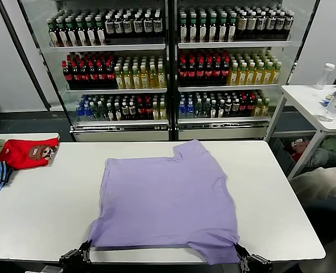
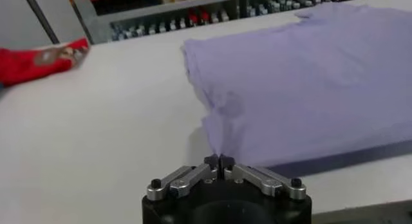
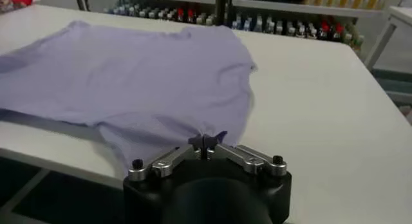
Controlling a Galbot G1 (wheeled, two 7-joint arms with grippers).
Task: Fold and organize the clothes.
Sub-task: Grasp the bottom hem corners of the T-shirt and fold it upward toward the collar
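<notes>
The lavender T-shirt lies spread flat, plain side up, across the middle of the white worktop, its near sleeve reaching the edge closest to the robot. As a judgement, it is light, thin cotton: soft and limp, with no stiffness of its own, so it will drape and sag from whatever points hold it, and it should slide easily over the smooth worktop. It is not fragile. The sensible places to take hold are the corners of the hem and the shoulders, pinched in pairs so the cloth hangs evenly.

That is how the hands stand now. The left hand sits at about 7 o'clock of the shirt, its fingers closed tight on the near left corner; in the left wrist view the left hand shows the fabric drawn up to a peak between the tips. The right hand is at about 5 o'clock, likewise pinched shut on the near right corner, and the right wrist view shows a small tuft of purple cloth caught in the right hand. The shirt's near side is pulled taut between them
</notes>
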